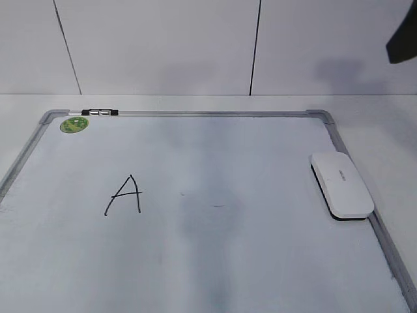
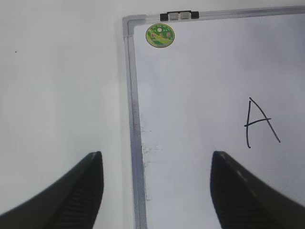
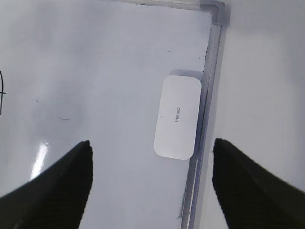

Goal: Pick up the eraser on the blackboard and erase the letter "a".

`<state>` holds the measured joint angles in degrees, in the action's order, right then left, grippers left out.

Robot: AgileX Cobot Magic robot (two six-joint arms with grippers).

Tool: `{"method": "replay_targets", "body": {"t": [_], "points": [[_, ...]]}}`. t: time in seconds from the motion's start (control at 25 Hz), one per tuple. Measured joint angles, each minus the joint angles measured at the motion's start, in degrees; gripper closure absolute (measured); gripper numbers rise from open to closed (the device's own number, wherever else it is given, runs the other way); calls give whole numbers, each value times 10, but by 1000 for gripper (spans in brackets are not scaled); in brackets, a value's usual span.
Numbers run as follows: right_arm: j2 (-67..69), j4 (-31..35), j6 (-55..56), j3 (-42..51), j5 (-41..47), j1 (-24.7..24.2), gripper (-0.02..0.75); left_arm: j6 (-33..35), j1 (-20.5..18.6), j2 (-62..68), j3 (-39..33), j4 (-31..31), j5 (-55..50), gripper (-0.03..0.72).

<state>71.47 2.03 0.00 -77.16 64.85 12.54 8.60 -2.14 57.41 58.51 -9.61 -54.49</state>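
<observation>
The white eraser (image 1: 341, 184) lies flat on the blackboard (image 1: 195, 113) against its right frame edge, and also shows in the right wrist view (image 3: 177, 118). The letter "a" shows on the board, as does a faint short stroke (image 1: 218, 205) near the middle. My right gripper (image 3: 151, 143) is open and empty, high above the board's right edge (image 3: 205, 133), nearer than the eraser. My left gripper (image 2: 156, 155) is open and empty, high above the board's left frame (image 2: 134, 119).
A capital "A" (image 1: 124, 194) is drawn on the left half, also in the left wrist view (image 2: 259, 123). A green sticker (image 1: 74, 124) and a small clip (image 1: 99, 113) sit at the far left corner. A dark arm part (image 1: 402, 39) hangs at top right.
</observation>
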Motion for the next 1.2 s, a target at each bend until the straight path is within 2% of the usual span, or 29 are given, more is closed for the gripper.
{"method": "replay_targets", "body": {"t": [0.16,0.28,0.48,0.8,1.04,1.2], "points": [[-87,1,-7,84,-48,0,143,0,0,-90,-74,-4,49,161],[-152,1,-9,142,-79,0,143,0,0,-140,-103,-5,64,161],[-232,1,-9,221,-92,0,144,1,0,-189,-129,-6,58,161],[-400,-5,-10,325,-93,0,145,1,0,-296,-216,-17,55,161],[-507,-8,-10,383,-88,0,145,1,0,-377,-224,-19,0,161],[-557,-9,-10,415,-66,0,145,1,0,-429,-224,2,-37,161]]}}
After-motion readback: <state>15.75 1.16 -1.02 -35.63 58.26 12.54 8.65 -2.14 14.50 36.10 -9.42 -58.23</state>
